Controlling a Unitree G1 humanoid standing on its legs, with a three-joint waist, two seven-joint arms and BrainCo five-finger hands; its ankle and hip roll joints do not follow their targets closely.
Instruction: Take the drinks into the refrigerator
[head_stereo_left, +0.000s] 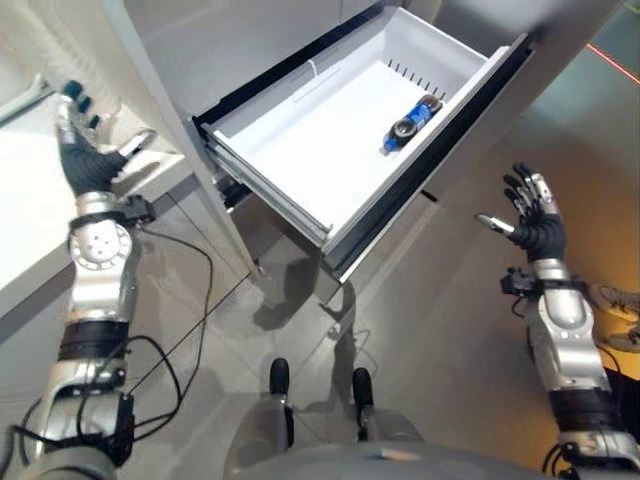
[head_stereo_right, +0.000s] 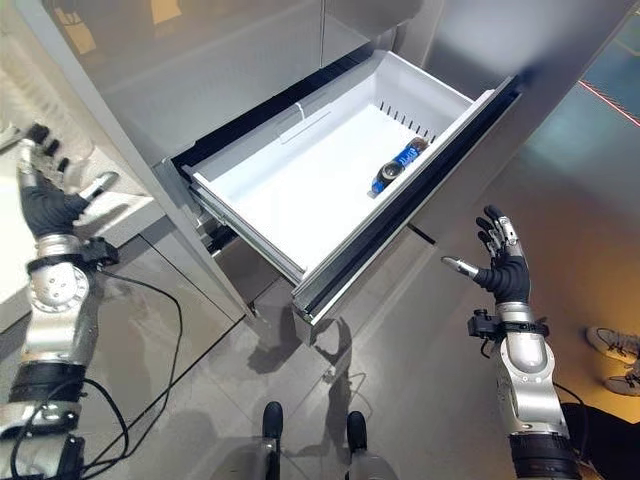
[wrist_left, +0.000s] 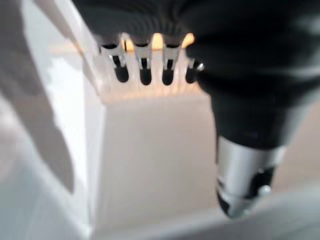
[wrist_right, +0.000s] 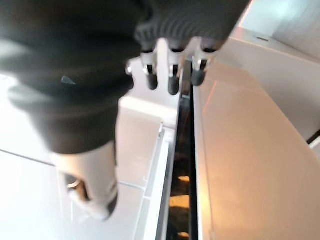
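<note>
1. I see the grey steel refrigerator (head_stereo_left: 250, 50) with its white plastic pull-out drawer (head_stereo_left: 300, 150) open.
2. White worktop (head_stereo_left: 30, 220) at far left.
3. My left hand (head_stereo_left: 88, 150) is over the worktop edge, fingers released; right hand (head_stereo_right: 500, 265) released, beside the drawer front.
4. Blue-labelled dark drink bottle (head_stereo_left: 412, 122) lies inside the drawer.

1. The left arm (head_stereo_left: 100, 260) is built of silver-grey metal shells, with a round disc-shaped joint housing near the wrist and black bands between segments.
2. The right arm (head_stereo_left: 565, 330) shows the same silver shells, with a black clamp-like collar at the wrist.
3. The left hand (head_stereo_left: 85, 155) wears a dark ribbed cover; its silver fingers (wrist_left: 145, 70) end in dark tips.
4. The right hand (head_stereo_left: 535, 225) matches it, with a thick silver thumb (wrist_right: 92, 185) that ends in a dark tip.
</note>
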